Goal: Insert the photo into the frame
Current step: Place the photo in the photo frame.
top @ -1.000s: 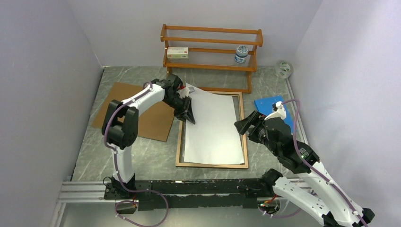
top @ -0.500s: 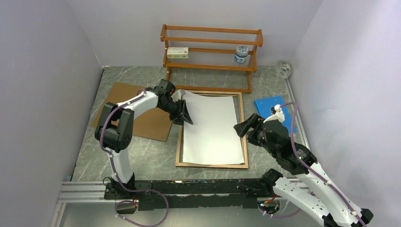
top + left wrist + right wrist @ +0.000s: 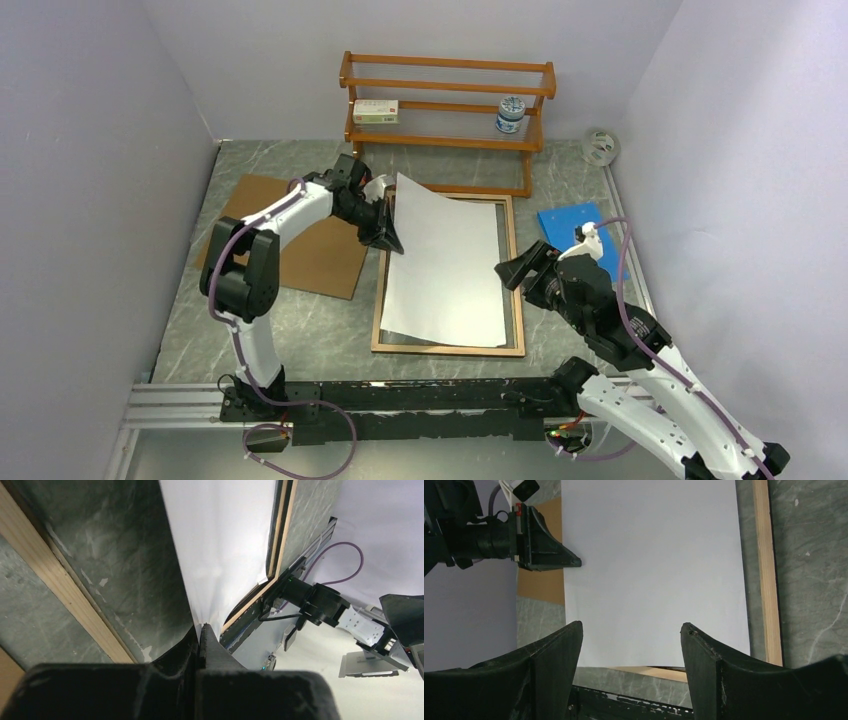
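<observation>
Tabletop | my left gripper (image 3: 390,235) clamped on the raised left edge of the photo (image 3: 445,265) | photo white-side-up, askew over the frame (image 3: 450,349), overlapping its left border | my right gripper (image 3: 512,272) spread wide, beside the right border

We are looking at two arms, the left arm (image 3: 290,210) and the right arm (image 3: 650,355), each wearing smooth white shells between rounded black joints. Purple cables (image 3: 344,544) are looping along both. Black, wedge-shaped jaws are tipping each wrist, and a small white camera housing (image 3: 588,236) is sitting on top. Both bases are standing on a black rail (image 3: 430,393) speckled with pale dots.
</observation>
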You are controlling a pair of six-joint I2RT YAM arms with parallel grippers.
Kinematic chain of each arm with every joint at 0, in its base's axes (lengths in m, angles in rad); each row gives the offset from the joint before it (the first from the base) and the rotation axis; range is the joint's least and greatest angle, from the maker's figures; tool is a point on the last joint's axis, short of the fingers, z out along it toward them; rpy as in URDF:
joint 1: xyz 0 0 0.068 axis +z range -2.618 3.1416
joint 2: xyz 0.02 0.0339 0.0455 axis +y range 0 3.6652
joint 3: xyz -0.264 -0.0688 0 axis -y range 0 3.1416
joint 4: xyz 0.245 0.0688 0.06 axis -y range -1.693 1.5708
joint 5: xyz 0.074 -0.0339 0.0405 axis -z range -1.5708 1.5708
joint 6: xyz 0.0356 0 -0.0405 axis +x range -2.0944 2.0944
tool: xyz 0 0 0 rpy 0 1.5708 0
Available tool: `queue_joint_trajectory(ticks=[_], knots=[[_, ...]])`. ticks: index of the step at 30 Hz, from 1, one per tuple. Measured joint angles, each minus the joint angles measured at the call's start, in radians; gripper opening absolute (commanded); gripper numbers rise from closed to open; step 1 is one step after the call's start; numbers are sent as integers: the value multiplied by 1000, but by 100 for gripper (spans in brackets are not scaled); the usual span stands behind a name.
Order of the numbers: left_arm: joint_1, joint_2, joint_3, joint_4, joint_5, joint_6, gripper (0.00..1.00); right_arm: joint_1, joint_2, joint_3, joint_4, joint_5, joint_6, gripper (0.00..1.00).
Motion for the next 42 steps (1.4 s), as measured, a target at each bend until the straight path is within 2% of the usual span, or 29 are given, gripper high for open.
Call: queue_joint_trajectory(ticks=[4,9,23,26,33,42], knots=[[3,45,100,-84,2,89,2,0,-10,0,0,-3,8,74],[5,109,169,-119,19,118,3,0,-11,-7,0,-13,16,74],[6,130,50,19,89,21,3,0,-13,-32,1,-17,31,73],[5,130,40,39,95,4,6,0,-13,-36,1,-19,34,73],[3,130,27,73,92,-22,25,0,-13,-40,2,-26,38,73],[0,127,18,61,40,-14,64,0,-13,-49,5,-33,41,73]])
